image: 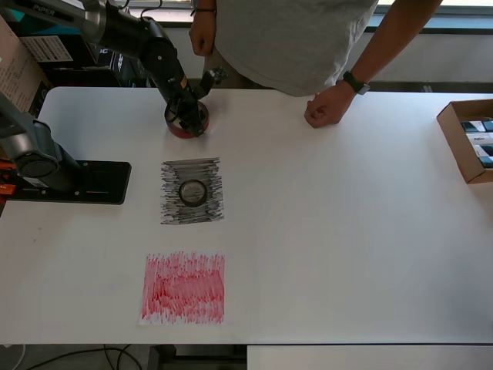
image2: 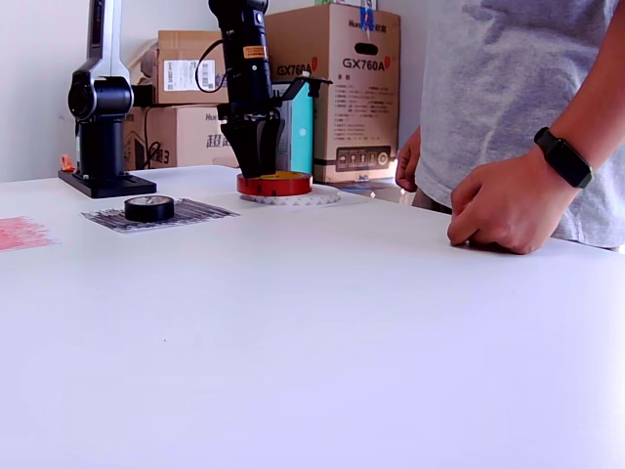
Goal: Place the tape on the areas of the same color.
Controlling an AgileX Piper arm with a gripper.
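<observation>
Wide dark-red tape roll with yellowish core (image2: 274,183), stiff, light, likely best pinched across its wall through the core, sits at the table's far edge on what looks like the translucent white roll (image2: 293,196), black gripper (image: 187,116) down on it, jaws narrow, grasp unclear.

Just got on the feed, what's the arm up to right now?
The gripper is down on the dark-red tape roll, which sits on the translucent white roll at the table's far edge. The black roll already lies on the black sheet. The red sheet is bare. A person's hand rests on the table.
</observation>
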